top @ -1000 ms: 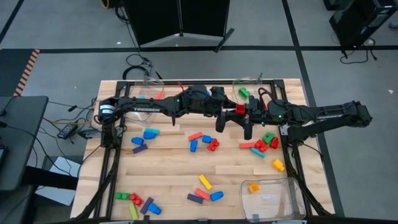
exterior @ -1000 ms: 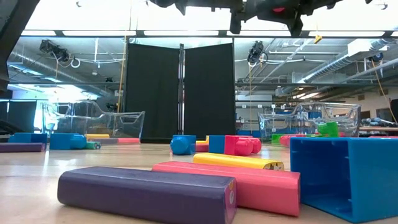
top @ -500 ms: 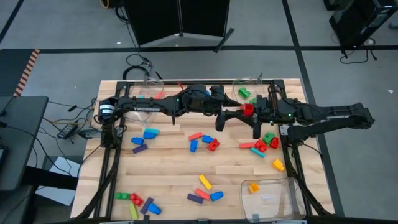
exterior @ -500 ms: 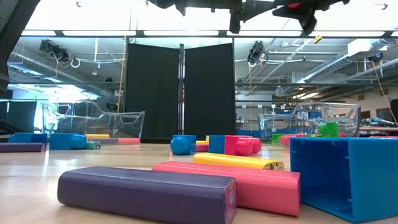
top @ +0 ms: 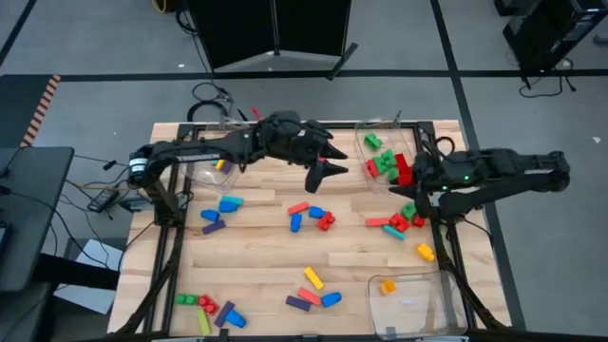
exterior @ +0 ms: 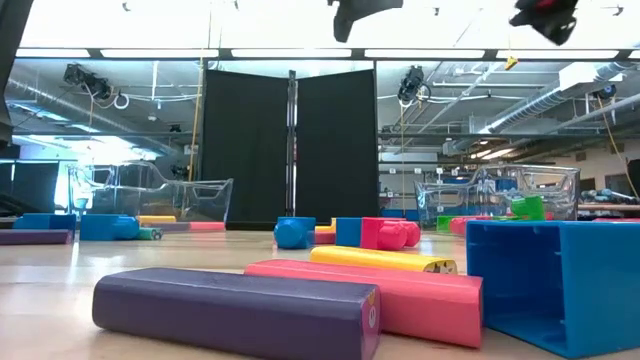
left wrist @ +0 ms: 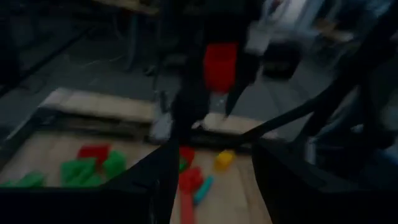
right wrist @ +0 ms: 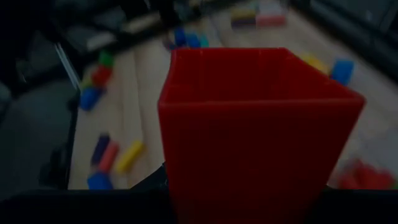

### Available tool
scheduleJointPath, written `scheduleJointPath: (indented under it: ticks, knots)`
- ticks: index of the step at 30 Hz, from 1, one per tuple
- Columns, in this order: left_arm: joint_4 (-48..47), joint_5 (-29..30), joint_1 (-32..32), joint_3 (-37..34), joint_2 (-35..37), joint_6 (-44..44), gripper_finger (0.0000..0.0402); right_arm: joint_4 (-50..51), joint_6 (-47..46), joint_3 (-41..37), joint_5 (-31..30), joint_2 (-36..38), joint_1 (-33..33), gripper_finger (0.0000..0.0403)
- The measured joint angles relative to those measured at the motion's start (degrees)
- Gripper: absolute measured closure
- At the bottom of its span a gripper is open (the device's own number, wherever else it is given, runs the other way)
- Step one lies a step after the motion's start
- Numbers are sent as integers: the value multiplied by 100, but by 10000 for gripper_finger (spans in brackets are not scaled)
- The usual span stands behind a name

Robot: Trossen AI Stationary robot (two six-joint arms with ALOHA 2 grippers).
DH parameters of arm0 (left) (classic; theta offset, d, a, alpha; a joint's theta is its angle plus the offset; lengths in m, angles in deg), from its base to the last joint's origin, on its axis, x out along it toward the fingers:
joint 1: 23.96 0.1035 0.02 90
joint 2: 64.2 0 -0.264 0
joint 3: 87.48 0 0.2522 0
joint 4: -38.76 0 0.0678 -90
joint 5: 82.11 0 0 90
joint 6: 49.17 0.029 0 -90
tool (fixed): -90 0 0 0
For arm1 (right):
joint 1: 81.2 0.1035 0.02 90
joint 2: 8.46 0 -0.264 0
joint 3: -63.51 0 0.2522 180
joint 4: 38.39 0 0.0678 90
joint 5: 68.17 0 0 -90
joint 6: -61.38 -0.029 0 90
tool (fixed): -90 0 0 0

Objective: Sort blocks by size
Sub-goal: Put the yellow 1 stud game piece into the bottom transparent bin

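1. Right gripper is clamped on a red block, held above the clear bin at the table's far edge, where green blocks lie.
2. Step in hand, judged: dropping the red block into that bin.
3. Left gripper hangs beside the bin, fingers apart, empty.
4. Next: right fingers release over the near right bin, not its rim.

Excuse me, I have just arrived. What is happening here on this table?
A two-armed robot is sorting toy blocks by size. The right gripper holds a red block over the clear bin at the table's far right, which already has green and red blocks inside. The left gripper hangs open and empty above the table's middle. Many blocks lie loose on the wooden table.
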Motion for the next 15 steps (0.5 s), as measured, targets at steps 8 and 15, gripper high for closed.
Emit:
scheduleJointPath:
  ticks: [8,15]
  knots:
    - [-285,891,-545,-379,207,35,196,2764,-1540,1440,288,-963,816,286]
    - [717,1097,-1071,-1477,374,-520,196,3192,-3384,1721,583,-1946,2048,287]
